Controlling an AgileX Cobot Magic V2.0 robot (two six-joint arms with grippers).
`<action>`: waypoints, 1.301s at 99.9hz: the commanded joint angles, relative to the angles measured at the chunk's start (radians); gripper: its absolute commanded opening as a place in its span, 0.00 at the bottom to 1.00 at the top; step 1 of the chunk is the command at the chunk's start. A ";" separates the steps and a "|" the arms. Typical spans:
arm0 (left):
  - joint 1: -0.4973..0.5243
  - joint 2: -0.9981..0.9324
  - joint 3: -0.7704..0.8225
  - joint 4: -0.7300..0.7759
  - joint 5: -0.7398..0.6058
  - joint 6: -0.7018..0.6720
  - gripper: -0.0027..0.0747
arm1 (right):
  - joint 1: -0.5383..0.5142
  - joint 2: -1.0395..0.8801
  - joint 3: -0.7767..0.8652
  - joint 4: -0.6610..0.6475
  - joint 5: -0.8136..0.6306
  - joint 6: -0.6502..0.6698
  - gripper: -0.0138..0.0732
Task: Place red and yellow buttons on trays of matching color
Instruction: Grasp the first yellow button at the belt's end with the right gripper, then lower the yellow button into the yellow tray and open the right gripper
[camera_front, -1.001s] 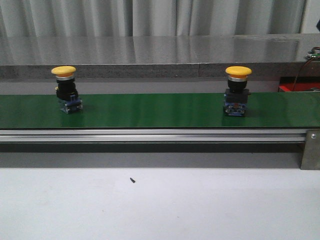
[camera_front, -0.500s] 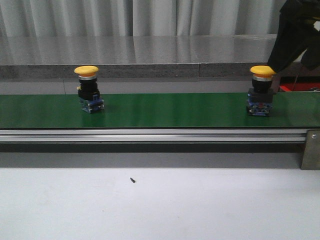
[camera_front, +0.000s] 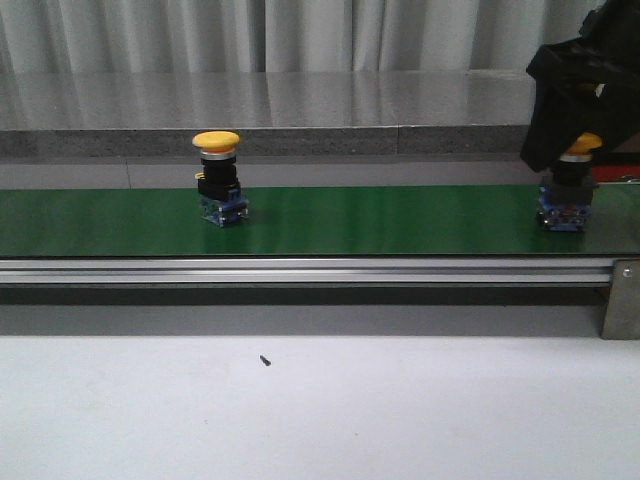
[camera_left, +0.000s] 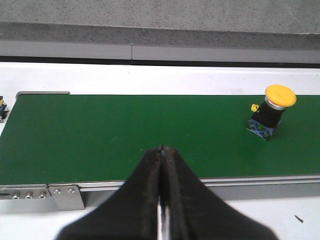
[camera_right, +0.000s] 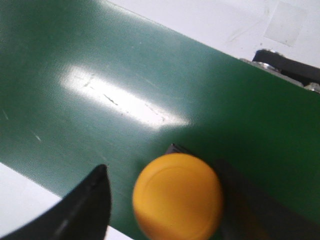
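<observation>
The right fingers (camera_right: 165, 200) stand spread apart, one on each side of a yellow button (camera_right: 177, 196) that sits between them on the green belt (camera_right: 150, 100); whether they touch its cap cannot be told. The left fingers (camera_left: 162, 200) are pressed together with nothing between them, above the near edge of the belt. A second yellow button (camera_left: 270, 112) stands upright on the belt well off to one side of them. The white bench (camera_front: 320, 410) lies in front of the belt.
</observation>
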 joint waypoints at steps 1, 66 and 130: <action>-0.008 -0.006 -0.026 -0.017 -0.077 -0.003 0.01 | -0.005 -0.028 -0.033 0.002 -0.023 -0.013 0.49; -0.008 -0.006 -0.026 -0.017 -0.077 -0.003 0.01 | -0.248 -0.266 0.072 -0.005 0.157 0.011 0.35; -0.008 -0.006 -0.026 -0.017 -0.077 -0.003 0.01 | -0.523 -0.347 0.452 0.049 -0.079 0.011 0.35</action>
